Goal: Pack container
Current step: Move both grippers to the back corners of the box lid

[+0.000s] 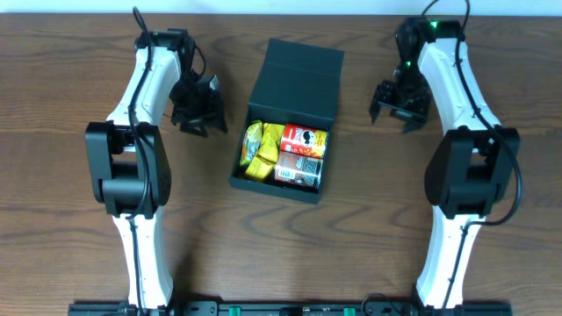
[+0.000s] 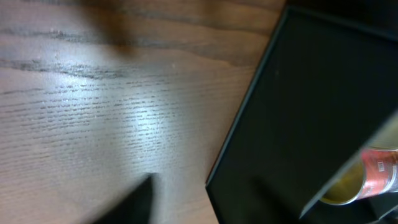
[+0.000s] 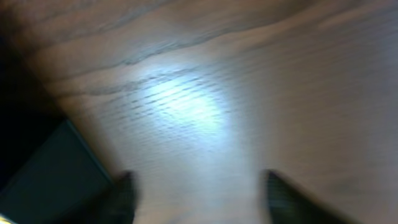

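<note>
Plainly, the dark matte container sits open, lid back.

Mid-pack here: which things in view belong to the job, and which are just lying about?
Job:
- container, lid open
- yellow packets, red can and dark-labelled snack inside it
- left hand, right hand, one each side of it

Not the job:
- wooden table

table: was wood-grained, smooth, with a soft sheen
container: was matt, dark, smooth
can: was glossy, printed red
packets: were shiny yellow film
arms: had smooth white shells and black joints
</note>
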Controlling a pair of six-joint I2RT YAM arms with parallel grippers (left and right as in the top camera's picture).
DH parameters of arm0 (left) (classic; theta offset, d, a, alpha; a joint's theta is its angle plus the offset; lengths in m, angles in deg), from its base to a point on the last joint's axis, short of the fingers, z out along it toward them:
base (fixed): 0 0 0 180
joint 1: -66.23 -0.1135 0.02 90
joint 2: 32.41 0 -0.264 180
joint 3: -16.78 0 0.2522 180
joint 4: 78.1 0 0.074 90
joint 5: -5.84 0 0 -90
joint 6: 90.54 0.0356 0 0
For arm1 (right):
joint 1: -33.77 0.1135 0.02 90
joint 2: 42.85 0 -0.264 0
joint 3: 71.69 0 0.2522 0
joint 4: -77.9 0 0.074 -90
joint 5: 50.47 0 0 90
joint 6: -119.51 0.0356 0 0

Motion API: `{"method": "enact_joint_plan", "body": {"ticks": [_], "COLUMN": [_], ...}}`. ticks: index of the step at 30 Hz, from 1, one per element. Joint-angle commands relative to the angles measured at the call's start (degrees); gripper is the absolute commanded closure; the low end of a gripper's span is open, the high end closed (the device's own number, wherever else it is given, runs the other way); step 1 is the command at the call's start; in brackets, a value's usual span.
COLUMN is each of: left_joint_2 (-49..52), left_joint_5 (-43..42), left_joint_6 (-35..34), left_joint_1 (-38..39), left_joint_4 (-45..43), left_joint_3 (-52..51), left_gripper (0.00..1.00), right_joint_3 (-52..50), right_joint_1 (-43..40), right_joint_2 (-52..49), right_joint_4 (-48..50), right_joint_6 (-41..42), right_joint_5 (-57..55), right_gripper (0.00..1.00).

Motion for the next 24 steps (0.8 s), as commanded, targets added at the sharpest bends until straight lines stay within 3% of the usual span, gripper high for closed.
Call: {"method": "enact_joint_plan", "body": {"ticks": [1, 3, 8, 24], "left_joint_2": [-0.44, -0.44, -0.44, -0.44], "left_joint_5": [-1.77, -2.03, -6.62, -9.4], "left_joint_6": [-1.73, -3.54, -6.78, -10.91], "left_joint_1": [-0.72, -0.44, 1.62, 9.4], "left_joint_4": [0.02, 0.04, -0.9, -2.78], "left_joint_3": [-0.7, -0.74, -0.83, -0.83], "left_gripper": [0.94, 0.94, 0.94, 0.94], "right_joint_3": [-3.56, -6.93, -13.51, -13.9], "right_joint_1": [0.11, 0.9, 3.06, 4.61], "right_joint_2": [3.28, 3.28, 3.28, 3.26], "right_joint_4": [0.74, 2.67, 11.39, 20.04], "right_joint_6": [-1.77, -1.75, -0.85, 5.49], "right_joint_5": [8.17, 12.76, 23.5, 29.99], "right_gripper": [0.85, 0.98, 0.99, 0.99]}}
